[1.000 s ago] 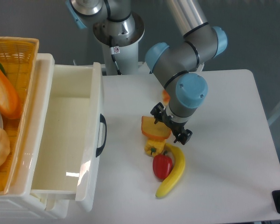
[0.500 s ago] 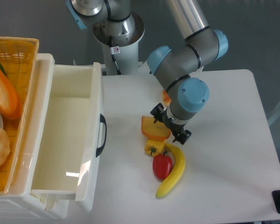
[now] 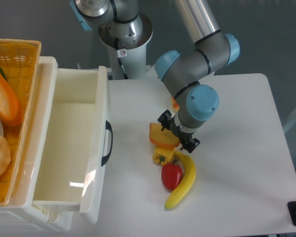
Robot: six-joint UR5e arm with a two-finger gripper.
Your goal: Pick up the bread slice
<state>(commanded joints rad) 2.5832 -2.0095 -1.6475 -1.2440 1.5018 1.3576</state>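
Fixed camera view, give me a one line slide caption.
UR5e gripper poised at the bread slice, beside a yellow pepper, red pepper and banana on the white table.

I work at a white table [image 3: 237,163] under even light. Behind it lies a grey floor [image 3: 281,34]. At my right stands a white drawer unit [image 3: 69,148], its drawer pulled open, glossy inside.

Glossy white plastic drawer [image 3: 101,148], woven yellow basket [image 3: 15,54], matt white table [image 3: 237,148], shiny plastic banana [image 3: 183,181].
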